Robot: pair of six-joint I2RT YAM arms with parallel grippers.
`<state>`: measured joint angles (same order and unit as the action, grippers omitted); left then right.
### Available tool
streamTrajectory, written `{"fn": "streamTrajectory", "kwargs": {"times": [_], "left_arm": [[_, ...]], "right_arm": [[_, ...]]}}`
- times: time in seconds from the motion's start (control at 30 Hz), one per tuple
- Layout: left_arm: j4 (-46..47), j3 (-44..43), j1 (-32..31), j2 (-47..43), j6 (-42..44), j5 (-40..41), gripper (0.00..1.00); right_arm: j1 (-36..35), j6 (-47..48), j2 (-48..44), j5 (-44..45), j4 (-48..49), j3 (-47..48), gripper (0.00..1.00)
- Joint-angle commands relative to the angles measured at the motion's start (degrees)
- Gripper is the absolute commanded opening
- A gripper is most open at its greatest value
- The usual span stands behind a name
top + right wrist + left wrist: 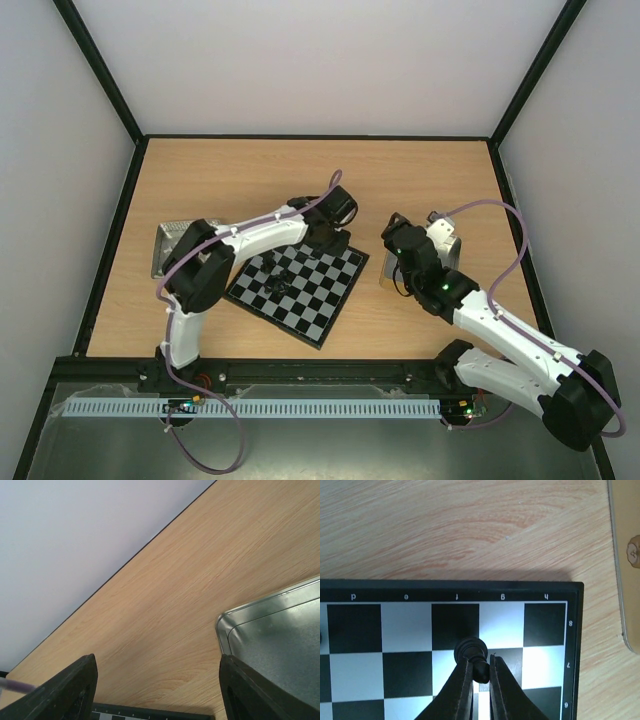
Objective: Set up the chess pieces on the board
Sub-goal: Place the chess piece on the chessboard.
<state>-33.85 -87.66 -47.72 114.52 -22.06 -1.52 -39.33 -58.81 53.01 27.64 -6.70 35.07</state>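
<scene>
One chess piece (471, 650), pinched by the left gripper (481, 669), apparently touches the board (405, 630).

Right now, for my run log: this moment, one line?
left fingers shut on chess piece over board | right fingers open near tray

- A light wood-grain bench (300, 170) is filling the middle of the top view.
- Plain pale walls are closing it in: a far wall (320, 60) is standing behind the far edge, while a left wall (50, 200) and a right wall (590, 200) are standing along the side edges.
- Thin black struts (100, 70) are rising from the two far corners.
- A black rail (300, 372) is running along the near edge, with a white slotted strip (250, 408) lying just in front of it.
- Soft, even light is falling over the wood, casting only faint shadows.
</scene>
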Motion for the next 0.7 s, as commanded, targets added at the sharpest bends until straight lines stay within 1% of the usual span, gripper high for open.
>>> {"fn": "streamTrajectory", "kwargs": {"times": [0.0, 0.2, 0.53, 0.6, 0.67], "left_arm": [[-5.2, -4.6, 0.1, 3.3, 1.2, 1.9, 0.03], [-6.6, -7.5, 0.5, 6.3, 1.1, 2.6, 0.03], [-6.6, -7.2, 1.3, 7.2, 0.5, 2.1, 0.05], [-6.4, -6.8, 1.3, 7.0, 0.4, 2.1, 0.08], [-6.1, -6.7, 1.4, 6.9, 0.5, 1.9, 0.15]], "right_arm": [[0.2, 0.9, -0.3, 2.4, -0.4, -0.5, 0.66], [0.2, 1.3, -0.9, 3.2, -0.7, -0.4, 0.66], [0.2, 1.8, -1.0, 3.3, -0.7, 0.0, 0.67], [0.2, 1.8, -1.0, 3.2, -0.6, 0.0, 0.67], [0.2, 1.6, -1.1, 3.2, -0.5, 0.0, 0.67]]}}
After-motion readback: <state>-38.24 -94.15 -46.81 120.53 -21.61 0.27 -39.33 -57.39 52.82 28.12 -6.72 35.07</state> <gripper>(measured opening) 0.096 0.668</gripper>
